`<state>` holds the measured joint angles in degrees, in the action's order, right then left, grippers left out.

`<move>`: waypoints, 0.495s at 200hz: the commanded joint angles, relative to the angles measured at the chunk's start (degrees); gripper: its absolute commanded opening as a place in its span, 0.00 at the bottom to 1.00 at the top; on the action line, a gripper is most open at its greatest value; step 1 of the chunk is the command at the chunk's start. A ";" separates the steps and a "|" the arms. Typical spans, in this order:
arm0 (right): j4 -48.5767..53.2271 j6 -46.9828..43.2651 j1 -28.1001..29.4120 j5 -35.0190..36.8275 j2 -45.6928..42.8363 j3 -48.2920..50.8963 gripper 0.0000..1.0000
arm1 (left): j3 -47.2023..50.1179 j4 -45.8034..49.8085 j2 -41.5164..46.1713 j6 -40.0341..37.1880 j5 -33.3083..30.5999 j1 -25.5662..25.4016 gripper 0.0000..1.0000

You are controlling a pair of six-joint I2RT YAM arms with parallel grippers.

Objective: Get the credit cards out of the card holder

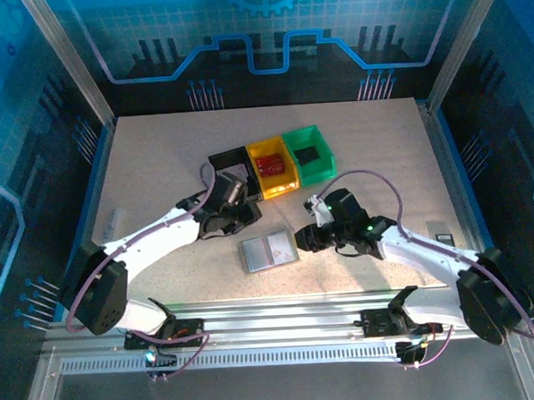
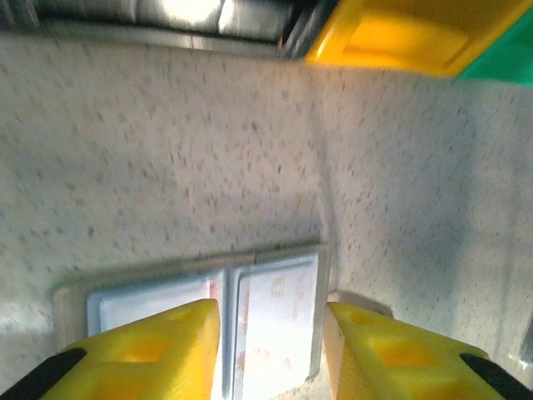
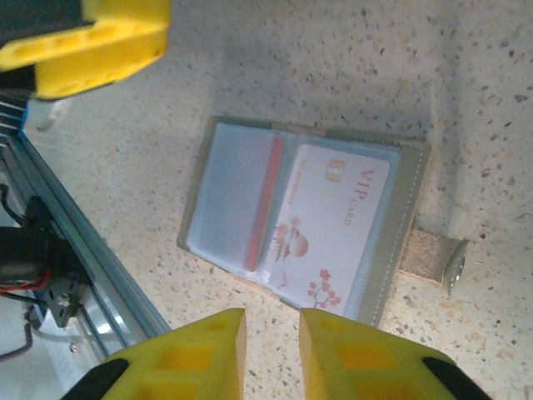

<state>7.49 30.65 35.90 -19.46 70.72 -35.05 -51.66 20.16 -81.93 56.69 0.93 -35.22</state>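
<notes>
Table room lies free around the card holder, which is opened flat between the arms so its sleeves face up. Left gripper hovers partly open over its edge. The right gripper, narrowly parted and empty, faces the sleeved credit cards.

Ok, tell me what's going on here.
The card holder lies open on the table, a whitish card and a reddish one still in its sleeves. Both arms hover next to it, holding nothing: the left arm with jaws partly open, the right arm with jaws nearly together.
</notes>
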 commanded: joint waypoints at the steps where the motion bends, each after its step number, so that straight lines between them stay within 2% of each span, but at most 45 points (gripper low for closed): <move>1: 2.15 1.33 1.24 0.46 3.32 -2.43 0.19 | 2.98 -5.92 2.65 6.12 0.27 -2.79 0.37; 33: 0.75 2.37 2.57 0.39 7.67 -3.93 0.13 | 6.18 -9.42 3.14 9.09 -0.68 -5.38 0.36; 99: -2.78 4.05 3.29 0.32 13.79 -4.85 0.07 | 8.83 -14.77 -0.55 12.45 -0.84 -8.72 0.33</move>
<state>6.46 33.47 38.59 -18.85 82.56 -38.37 -44.71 9.15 -80.84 66.63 0.71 -42.87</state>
